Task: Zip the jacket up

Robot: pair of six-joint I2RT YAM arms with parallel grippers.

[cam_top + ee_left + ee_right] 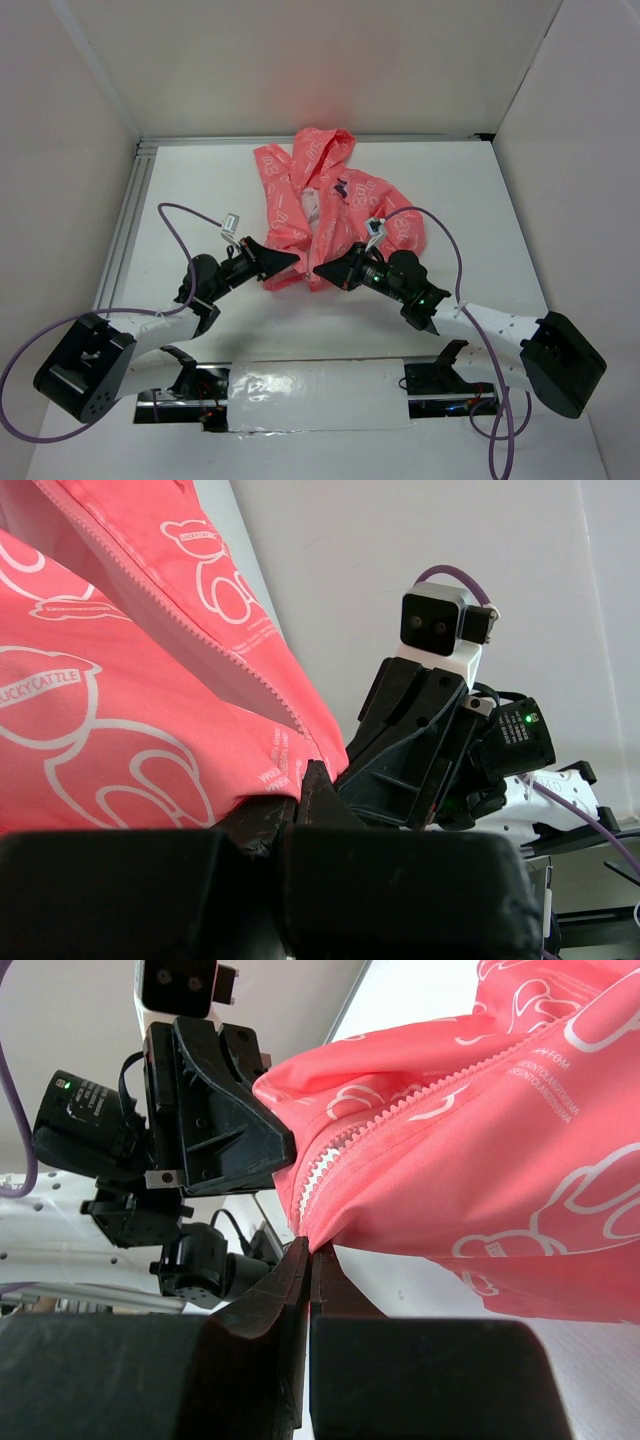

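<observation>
- White walls (pixel 90 120) enclose a white table (pixel 200 200); the jacket (pixel 325 195) lies crumpled at mid-table, hood toward the back wall, front open.
- Left gripper (pixel 290 259): jaws together, clamped on the bottom corner of one front panel. In its own wrist view the fabric runs down into the closed fingertips (pixel 308 780).
- Right gripper (pixel 320 270): jaws likewise together, clamped on the bottom corner of the other panel. A row of teeth (pixel 335 1145) ends right at the pinch.
- The two grippers sit close, tips facing each other, just apart, at the near edge of the jacket. Both corners are lifted well off the table (as far as the wrist views allow us to judge).
- Step in hand, in our judgement: bringing the two lower zipper ends together for engagement. No part of the zip appears closed, so the task is at an early stage.
- We cannot locate the slider or the pin in any view; fabric and fingers hide that area.
- Next move calls for lining up the two tooth rows end to end, seating one end in the slider, then holding the hem taut while the slider is drawn toward the hood.
- Risk noted: thin fabric may fold into the teeth or slip from either pinch.
</observation>
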